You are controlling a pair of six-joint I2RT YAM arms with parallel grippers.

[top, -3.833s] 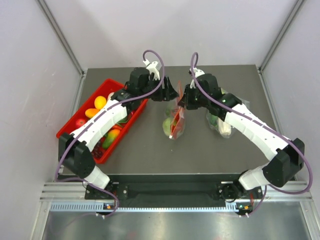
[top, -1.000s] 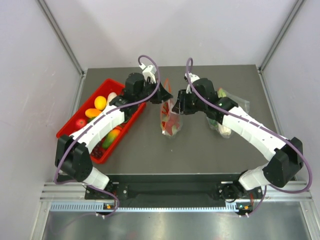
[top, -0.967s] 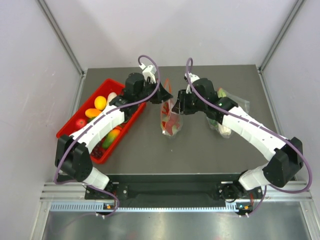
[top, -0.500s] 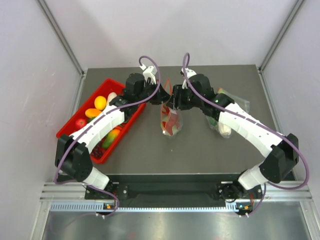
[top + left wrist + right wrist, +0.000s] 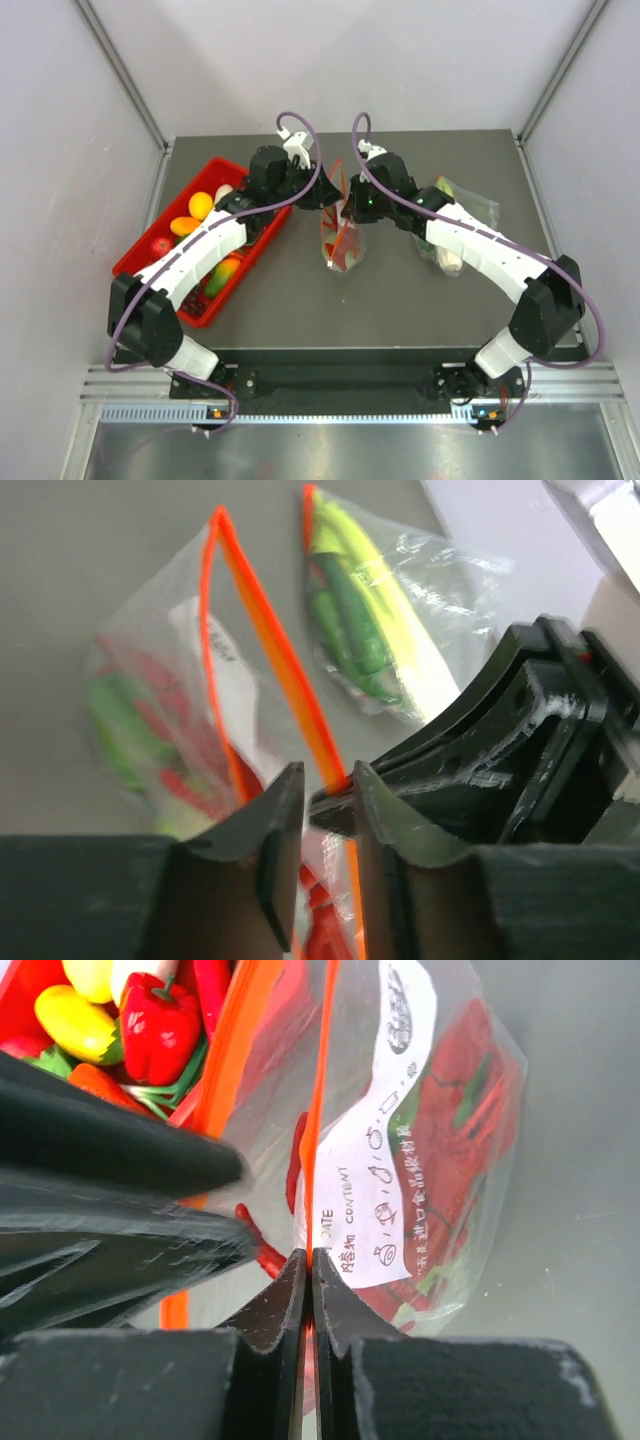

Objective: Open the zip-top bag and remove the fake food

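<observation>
The zip-top bag (image 5: 342,245) stands upright at mid-table, its red-orange strip pulled up between my two grippers. In the left wrist view the bag (image 5: 170,700) has its two strip halves spread apart at the mouth. The fake food shows inside: red chili pieces (image 5: 470,1090) and a pale green cabbage (image 5: 115,720). My right gripper (image 5: 347,210) (image 5: 308,1255) is shut on the strip beside the bag's white label. My left gripper (image 5: 325,195) (image 5: 325,775) has its jaws nearly closed, with bag film and strip between them. The two grippers' tips almost touch.
A red basket (image 5: 138,240) of toy fruit and vegetables sits at the left, close to my left arm. A second clear bag (image 5: 450,235) with green and white contents lies under my right arm. It also shows in the left wrist view (image 5: 370,610).
The bag is still upright. My right gripper has moved slightly left, close to the left gripper. The left arm has hardly moved.
</observation>
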